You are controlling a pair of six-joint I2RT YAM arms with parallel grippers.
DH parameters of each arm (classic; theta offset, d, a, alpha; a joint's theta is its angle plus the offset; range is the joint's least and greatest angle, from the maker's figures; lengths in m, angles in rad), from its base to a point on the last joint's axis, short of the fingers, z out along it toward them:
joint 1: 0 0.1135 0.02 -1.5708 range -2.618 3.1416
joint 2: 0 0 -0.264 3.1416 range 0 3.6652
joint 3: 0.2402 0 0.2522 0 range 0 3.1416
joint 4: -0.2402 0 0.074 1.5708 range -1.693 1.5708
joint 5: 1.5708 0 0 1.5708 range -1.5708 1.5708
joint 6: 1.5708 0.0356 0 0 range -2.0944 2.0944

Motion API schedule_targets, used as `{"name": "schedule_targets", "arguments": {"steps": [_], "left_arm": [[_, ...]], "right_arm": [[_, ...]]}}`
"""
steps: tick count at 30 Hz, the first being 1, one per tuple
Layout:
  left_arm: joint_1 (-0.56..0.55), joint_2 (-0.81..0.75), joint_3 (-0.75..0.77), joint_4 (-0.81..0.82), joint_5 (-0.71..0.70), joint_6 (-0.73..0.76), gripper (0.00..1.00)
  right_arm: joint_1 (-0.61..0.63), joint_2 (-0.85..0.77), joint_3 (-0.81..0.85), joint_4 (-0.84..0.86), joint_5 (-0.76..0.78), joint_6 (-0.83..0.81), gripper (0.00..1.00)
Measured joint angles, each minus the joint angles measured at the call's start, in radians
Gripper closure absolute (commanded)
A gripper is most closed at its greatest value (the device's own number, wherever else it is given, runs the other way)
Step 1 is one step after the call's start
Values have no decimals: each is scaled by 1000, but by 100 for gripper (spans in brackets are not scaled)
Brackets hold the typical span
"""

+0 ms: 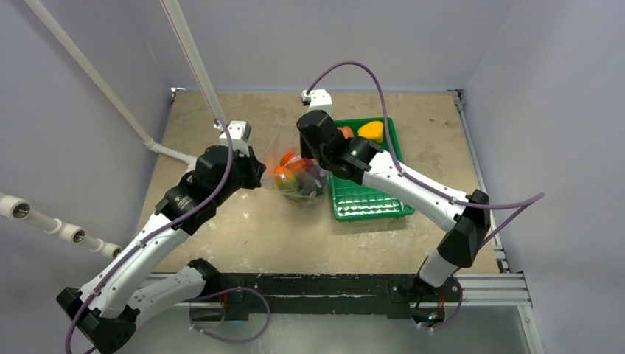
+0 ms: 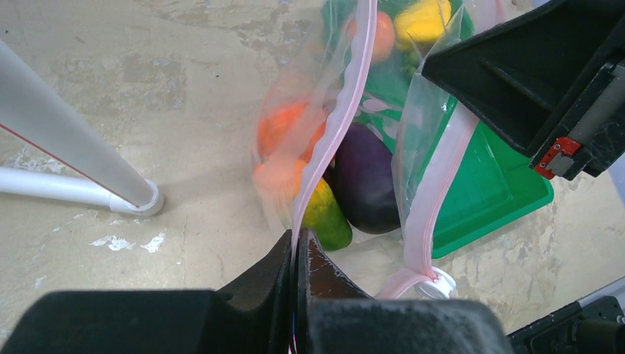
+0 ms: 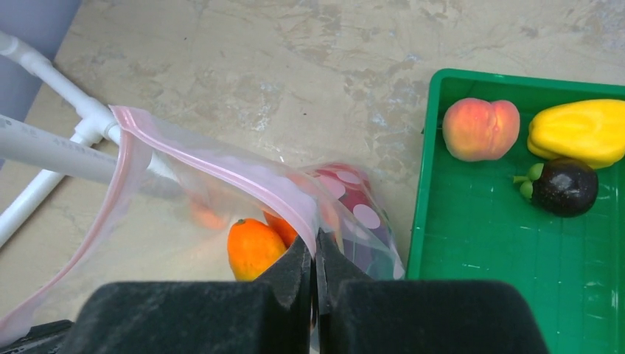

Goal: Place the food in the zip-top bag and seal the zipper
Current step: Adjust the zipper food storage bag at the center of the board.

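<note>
The clear zip-top bag (image 1: 301, 177) hangs between my two grippers at the table's middle, its mouth held open. Inside lie orange, green-yellow and purple toy food (image 2: 365, 181). My left gripper (image 2: 300, 240) is shut on the pinkish zipper (image 2: 335, 125) strip of one lip. My right gripper (image 3: 315, 247) is shut on the zipper (image 3: 221, 166) of the other lip, above an orange fruit (image 3: 250, 247). A peach (image 3: 480, 129), a yellow pepper (image 3: 582, 127) and a dark purple fruit (image 3: 564, 186) lie in the green tray (image 3: 508, 243).
The green tray (image 1: 368, 199) sits just right of the bag. White pipes (image 1: 188, 66) slant across the left side, with a foot (image 2: 140, 203) on the table near the bag. Grey walls close in on three sides.
</note>
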Motion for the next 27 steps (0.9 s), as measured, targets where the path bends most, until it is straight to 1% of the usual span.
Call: {"name": "schedule_targets", "arguments": {"steps": [1, 2, 9, 14, 19, 24, 27], "left_arm": [[0, 0, 0, 1, 0, 2, 100], [0, 0, 0, 3, 1, 4, 100], [0, -8, -16, 48, 8, 29, 100], [0, -22, -60, 86, 25, 38, 100], [0, -22, -64, 105, 41, 54, 100], [0, -26, -79, 111, 48, 56, 100], [0, -34, -84, 112, 48, 59, 100]], "right_arm": [[0, 0, 1, 0, -1, 0, 88], [0, 0, 1, 2, -2, 3, 80], [-4, -2, 1, 23, -16, 4, 55], [-5, -21, 1, 34, -35, 4, 50], [-5, -81, 10, 54, -40, -1, 47], [-11, -138, 69, 62, -34, -20, 46], [-41, -151, 106, 60, -31, -37, 46]]}}
